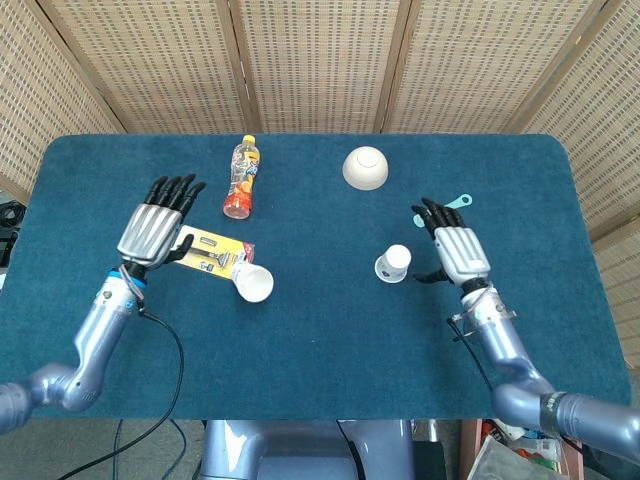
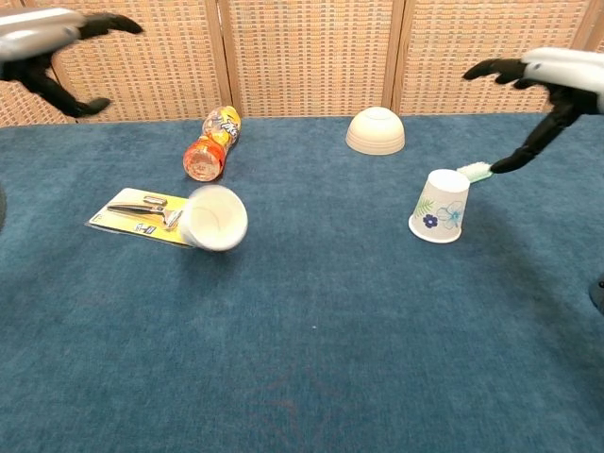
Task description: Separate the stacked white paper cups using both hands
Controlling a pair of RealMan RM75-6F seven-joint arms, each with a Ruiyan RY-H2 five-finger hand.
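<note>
Two white paper cups lie apart on the blue table. One cup (image 1: 254,283) (image 2: 215,218) lies on its side left of centre, its mouth facing the front, touching a yellow card. The other cup (image 1: 393,264) (image 2: 441,207) stands upside down right of centre, with a blue flower print. My left hand (image 1: 156,219) (image 2: 52,36) hovers open to the left of the lying cup, holding nothing. My right hand (image 1: 455,250) (image 2: 540,80) is open just right of the standing cup, fingers spread, clear of it.
A yellow card with a razor (image 1: 211,255) (image 2: 147,216) lies beside the left cup. An orange drink bottle (image 1: 240,178) (image 2: 209,143) lies further back. An upturned cream bowl (image 1: 365,167) (image 2: 375,130) sits at the back centre. A green toothbrush (image 1: 447,207) (image 2: 475,171) lies behind the right cup.
</note>
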